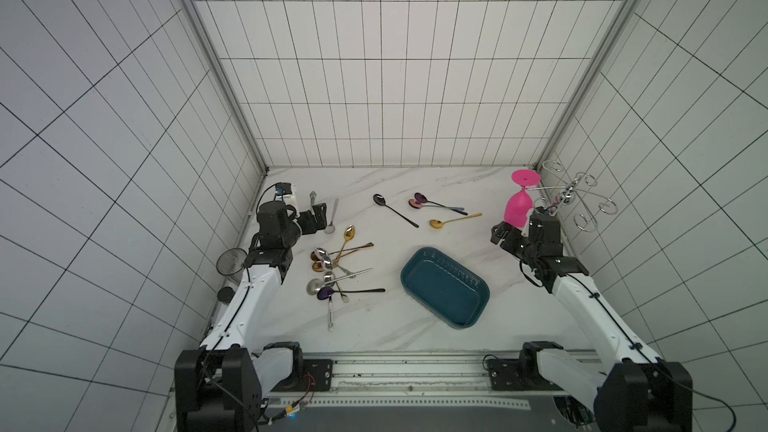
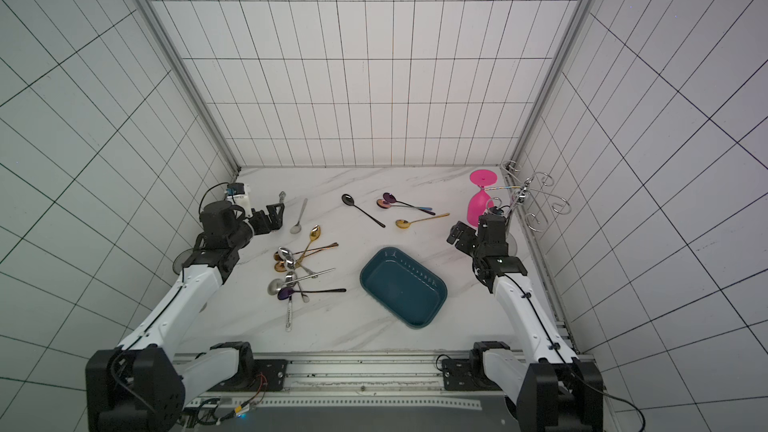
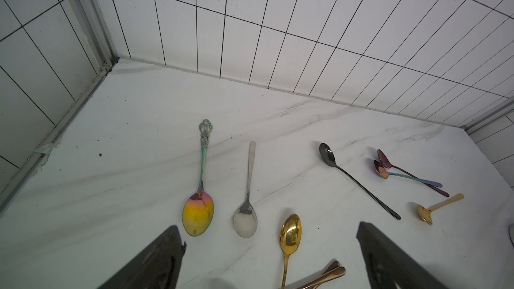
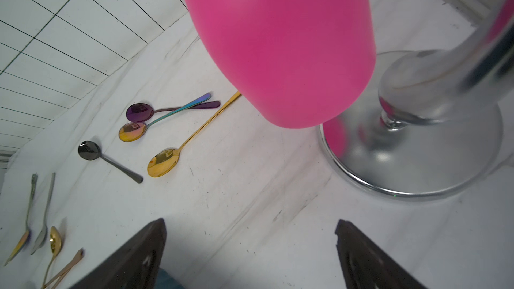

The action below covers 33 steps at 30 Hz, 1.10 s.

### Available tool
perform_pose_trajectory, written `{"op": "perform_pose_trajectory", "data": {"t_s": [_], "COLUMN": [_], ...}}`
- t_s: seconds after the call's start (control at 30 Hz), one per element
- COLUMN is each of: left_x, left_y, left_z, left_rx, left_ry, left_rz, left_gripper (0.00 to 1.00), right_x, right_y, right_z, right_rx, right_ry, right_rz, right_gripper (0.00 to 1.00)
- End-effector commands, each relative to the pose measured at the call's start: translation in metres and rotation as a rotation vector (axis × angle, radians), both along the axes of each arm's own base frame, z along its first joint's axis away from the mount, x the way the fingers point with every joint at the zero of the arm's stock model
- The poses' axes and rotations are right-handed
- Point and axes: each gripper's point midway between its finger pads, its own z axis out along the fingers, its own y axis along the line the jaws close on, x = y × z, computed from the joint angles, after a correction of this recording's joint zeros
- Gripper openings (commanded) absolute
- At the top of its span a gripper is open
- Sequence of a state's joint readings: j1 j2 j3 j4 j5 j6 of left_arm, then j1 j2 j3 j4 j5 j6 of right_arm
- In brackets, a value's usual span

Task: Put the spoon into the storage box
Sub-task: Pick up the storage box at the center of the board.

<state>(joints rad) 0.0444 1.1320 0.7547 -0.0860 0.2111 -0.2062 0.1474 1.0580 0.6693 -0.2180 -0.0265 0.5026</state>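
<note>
The storage box, a shallow dark teal tray, lies empty at the right of the table's middle. Several spoons lie loose on the marble. A tangled pile is left of the box. A black spoon, a gold spoon and two purple ones lie further back. My left gripper is open, high over the table beside a silver spoon and a rainbow ornate spoon, holding nothing. My right gripper is open and empty in front of the pink goblet.
A pink goblet hangs upside down from a chrome wire rack at the back right; the rack's round base stands close to my right gripper. A dark glass and a black disc sit by the left wall.
</note>
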Motion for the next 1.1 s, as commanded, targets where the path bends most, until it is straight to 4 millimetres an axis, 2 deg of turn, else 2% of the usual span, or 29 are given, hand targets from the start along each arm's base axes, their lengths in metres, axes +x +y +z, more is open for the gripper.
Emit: {"op": "perform_pose_trajectory", "data": {"t_s": [0.0, 0.07, 0.17, 0.4, 0.53, 0.67, 0.83, 0.93, 1.07], "left_x": [0.001, 0.002, 0.002, 0.003, 0.003, 0.003, 0.002, 0.002, 0.001], "left_y": [0.001, 0.002, 0.002, 0.006, 0.007, 0.010, 0.012, 0.015, 0.015], "left_z": [0.014, 0.014, 0.013, 0.013, 0.014, 0.014, 0.015, 0.015, 0.016], "left_rx": [-0.004, -0.004, -0.006, -0.016, -0.018, -0.028, -0.018, -0.017, -0.018], "left_ry": [-0.033, -0.034, -0.032, -0.025, -0.029, -0.023, -0.035, -0.033, -0.042], "left_rz": [0.001, 0.003, 0.003, 0.015, 0.019, 0.025, 0.022, 0.029, 0.026], "left_gripper": [0.99, 0.99, 0.99, 0.99, 0.99, 0.99, 0.99, 0.99, 0.99], "right_x": [-0.002, -0.002, -0.001, -0.001, -0.004, -0.006, -0.027, -0.045, -0.071], "right_y": [-0.006, 0.008, 0.026, 0.056, 0.075, 0.084, 0.118, 0.122, 0.127], "right_z": [-0.018, -0.028, -0.033, -0.020, -0.011, 0.001, 0.023, 0.021, 0.007], "right_rx": [-0.127, -0.162, -0.189, -0.275, -0.246, -0.205, -0.129, -0.149, -0.179], "right_ry": [-0.034, -0.075, -0.091, -0.100, -0.096, -0.052, 0.068, 0.227, 0.406], "right_rz": [0.010, 0.087, 0.180, 0.335, 0.427, 0.450, 0.649, 0.718, 0.811], "right_gripper": [0.99, 0.99, 0.99, 0.99, 0.99, 0.99, 0.97, 0.97, 0.97]}}
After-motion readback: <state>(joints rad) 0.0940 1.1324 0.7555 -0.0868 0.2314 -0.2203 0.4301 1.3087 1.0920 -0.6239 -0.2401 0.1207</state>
